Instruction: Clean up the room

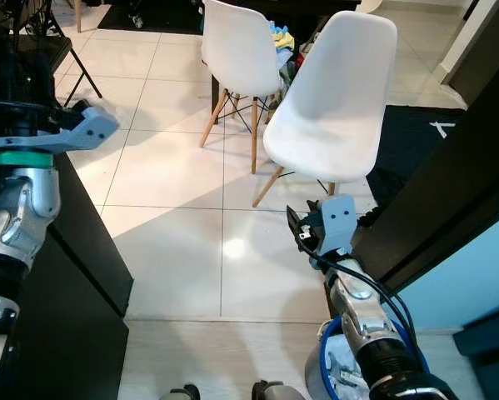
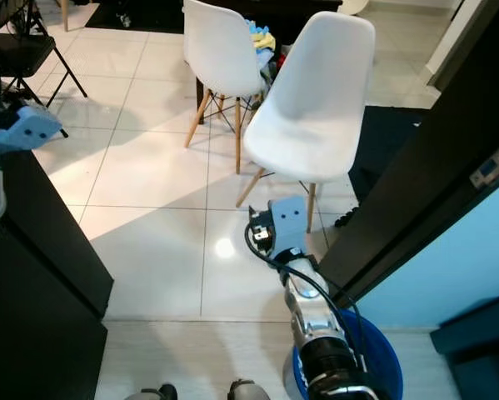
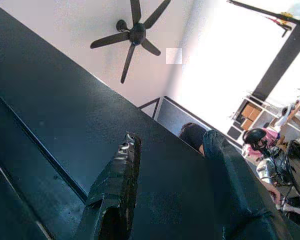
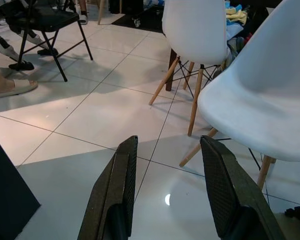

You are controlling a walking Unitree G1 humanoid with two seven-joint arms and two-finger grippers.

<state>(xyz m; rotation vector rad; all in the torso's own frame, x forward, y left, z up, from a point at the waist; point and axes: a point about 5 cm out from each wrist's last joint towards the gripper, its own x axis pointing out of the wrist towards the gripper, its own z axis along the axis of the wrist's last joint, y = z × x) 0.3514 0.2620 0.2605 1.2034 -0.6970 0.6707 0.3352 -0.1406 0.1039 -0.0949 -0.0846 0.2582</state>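
Observation:
My right gripper hangs open and empty over the white tiled floor, just in front of the nearer white chair. Its arm reaches up from the bottom of the eye views. A blue bucket with white crumpled stuff inside stands on the floor beside that arm. My left arm is raised at the left, beside a tall dark door. The left gripper is open, holds nothing and points up along a dark surface toward a ceiling fan. Coloured clothes lie piled behind the chairs.
A second white chair stands farther back. A black folding chair is at the far left, with a person's sandalled foot near it. A dark door frame and a black mat are on the right.

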